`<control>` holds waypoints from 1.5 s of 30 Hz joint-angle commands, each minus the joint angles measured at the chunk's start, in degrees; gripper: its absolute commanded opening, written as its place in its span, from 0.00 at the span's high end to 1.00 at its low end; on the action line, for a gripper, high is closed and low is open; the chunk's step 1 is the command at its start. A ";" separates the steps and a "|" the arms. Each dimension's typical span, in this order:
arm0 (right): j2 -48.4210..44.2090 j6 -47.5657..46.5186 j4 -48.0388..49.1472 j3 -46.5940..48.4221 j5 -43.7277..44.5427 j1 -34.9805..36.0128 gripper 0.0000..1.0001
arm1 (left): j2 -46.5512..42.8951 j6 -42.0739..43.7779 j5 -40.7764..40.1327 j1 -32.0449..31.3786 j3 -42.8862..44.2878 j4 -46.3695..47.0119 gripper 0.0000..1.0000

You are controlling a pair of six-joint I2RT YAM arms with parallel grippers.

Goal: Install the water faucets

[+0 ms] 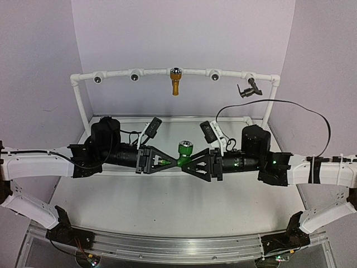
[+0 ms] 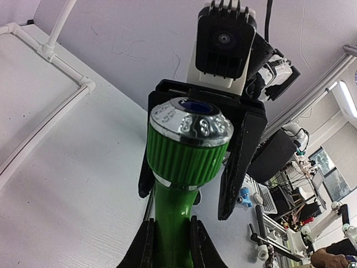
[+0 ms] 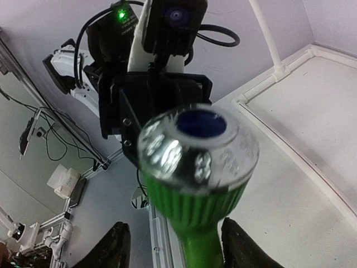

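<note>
The green faucet [image 1: 184,149] with its silver cap is held up over the middle of the table between my two grippers. My left gripper [image 1: 175,163] is shut on its green stem [image 2: 172,223], cap end pointing away. My right gripper [image 1: 183,164] is open; its fingers [image 3: 109,248] stand either side of the stem below the cap [image 3: 195,139], with a gap on the left side. The mustard-yellow faucet [image 1: 175,81] hangs from the middle of the white pipe frame [image 1: 150,72]. The dark grey faucet [image 1: 249,89] sits at the frame's right end.
The pipe frame stands at the back, with round silver-centred sockets [image 1: 134,76] along its top bar and a low white rail [image 1: 167,118] around its base on the table. A black cable [image 1: 312,114] loops over the right arm.
</note>
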 commanded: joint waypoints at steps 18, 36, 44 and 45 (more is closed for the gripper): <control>-2.35 -5.30 -0.23 2.10 20.47 0.27 1.00 | -7.46 0.87 -8.74 1.48 -3.54 1.56 0.16; 10.93 -87.66 -27.57 29.93 81.57 -0.61 1.00 | 18.81 18.64 -36.20 3.10 20.55 -31.38 0.06; 11.66 -103.85 -22.18 31.91 77.96 -4.23 1.00 | 33.00 28.37 -30.08 3.11 28.41 -33.72 0.09; 11.46 -105.21 -21.43 31.39 77.71 -4.74 1.00 | 34.79 29.65 -30.61 3.07 29.76 -34.22 0.09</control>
